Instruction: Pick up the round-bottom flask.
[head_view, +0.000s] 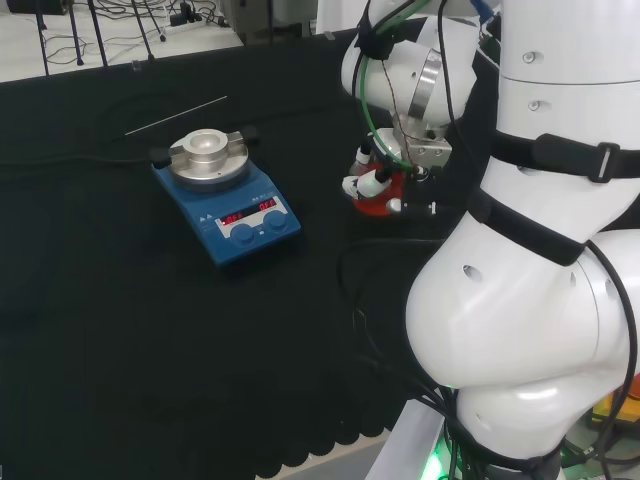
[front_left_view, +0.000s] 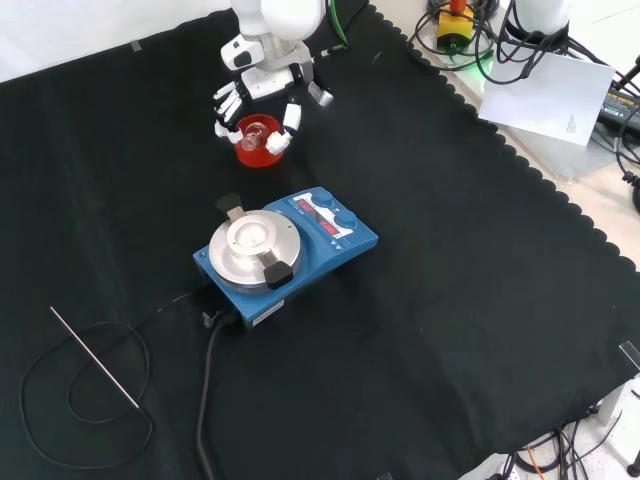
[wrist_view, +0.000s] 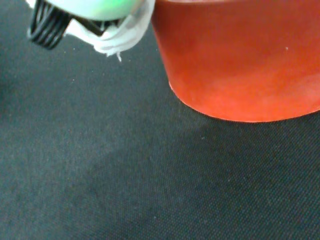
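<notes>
red stand (wrist_view: 240, 55) cropped, hand (wrist_view: 95, 20) blurred

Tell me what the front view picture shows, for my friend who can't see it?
A black and white robot hand reaches down with its fingers spread around a clear round-bottom flask sitting in a red stand on a black cloth. Nearer the camera sits a blue hotplate with a round silver top, and a thin metal rod lies lower left.

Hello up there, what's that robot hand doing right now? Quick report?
Hand low over the red stand, fingers spread around it, not closed. Round-bottom flask sits in the stand, not lifted. Blue hotplate stirrer stands apart; nothing blocks.
</notes>
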